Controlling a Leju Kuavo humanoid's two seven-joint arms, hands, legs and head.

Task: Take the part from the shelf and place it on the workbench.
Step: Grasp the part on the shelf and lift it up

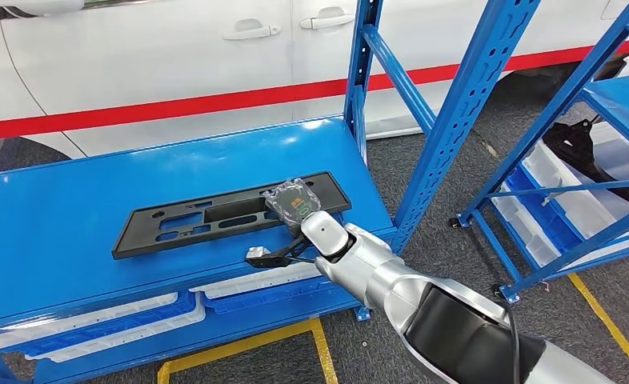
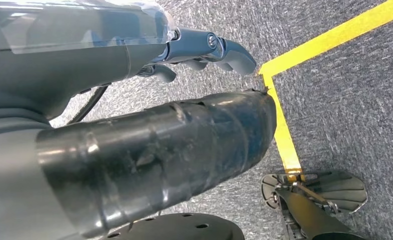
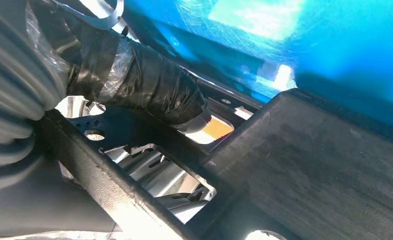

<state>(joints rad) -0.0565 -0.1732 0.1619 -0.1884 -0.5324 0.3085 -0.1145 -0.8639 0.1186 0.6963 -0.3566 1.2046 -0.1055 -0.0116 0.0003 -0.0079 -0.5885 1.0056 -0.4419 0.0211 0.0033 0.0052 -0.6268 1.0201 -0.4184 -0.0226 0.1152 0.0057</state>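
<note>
A long black plastic part (image 1: 183, 220) with several cutouts lies slantwise across the blue shelf surface (image 1: 55, 208). My right hand (image 1: 295, 204), wrapped in clear film, is at the part's right end near the shelf's front edge. In the right wrist view the taped thumb (image 3: 149, 85) is under the part (image 3: 324, 165), and pale fingers on top of it show through the cutouts, so the hand grips it. I cannot tell whether that end is lifted. My left hand (image 2: 159, 145) hangs over the grey floor with nothing in it, thumb apart from the fingers (image 2: 224, 50).
A blue upright post (image 1: 463, 112) stands just right of the shelf corner. A second blue rack (image 1: 599, 160) with white bins (image 1: 551, 176) is further right. White bins (image 1: 119, 316) sit on the level below. A white car (image 1: 175, 56) is behind. Yellow floor lines (image 1: 247, 344) run in front.
</note>
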